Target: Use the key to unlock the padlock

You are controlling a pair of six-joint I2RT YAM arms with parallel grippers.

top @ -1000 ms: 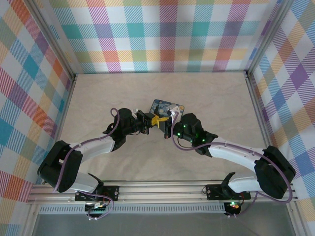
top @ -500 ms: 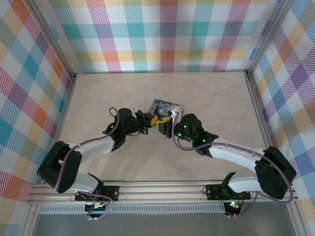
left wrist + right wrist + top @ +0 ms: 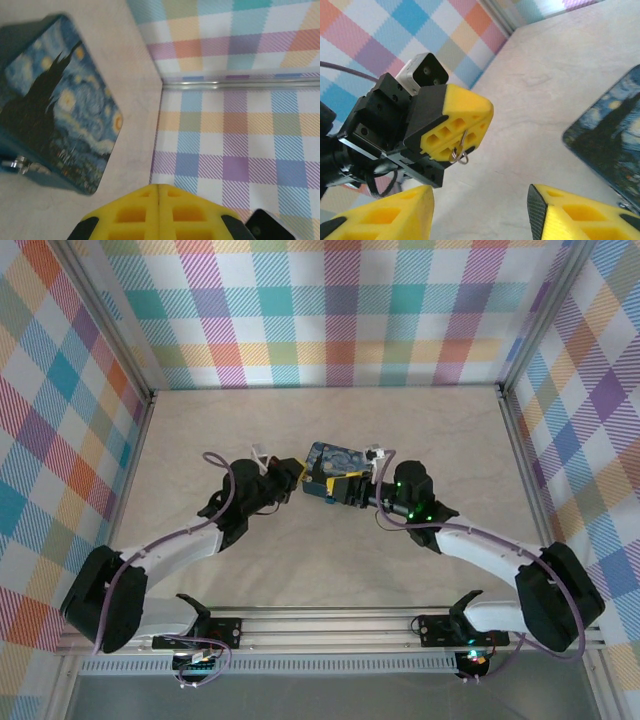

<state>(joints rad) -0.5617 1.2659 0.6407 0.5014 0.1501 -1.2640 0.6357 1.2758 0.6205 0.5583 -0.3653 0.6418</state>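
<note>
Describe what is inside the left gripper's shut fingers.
A thin silvery wire loop sticks out from the shut yellow fingers of the left gripper. Whatever it belongs to is covered by them.

Left pincer (image 3: pixel 159 196) at bottom centre: yellow fingers pressed together, seam closed. Painted night-sky tin (image 3: pixel 55 100) lies flat on the beige bench (image 3: pixel 134 60), left half of frame. Small silvery fitting (image 3: pixel 17 163) on the tin's lower-left edge, blurred. Plaid wall (image 3: pixel 240 145) fills the right, with a metal rail (image 3: pixel 240 84) crossing it.

white-shelled arms (image 3: pixel 172 544) with black joints, purple cables (image 3: pixel 215 457), yellow waffle-holed fingers (image 3: pixel 457 120)
</note>
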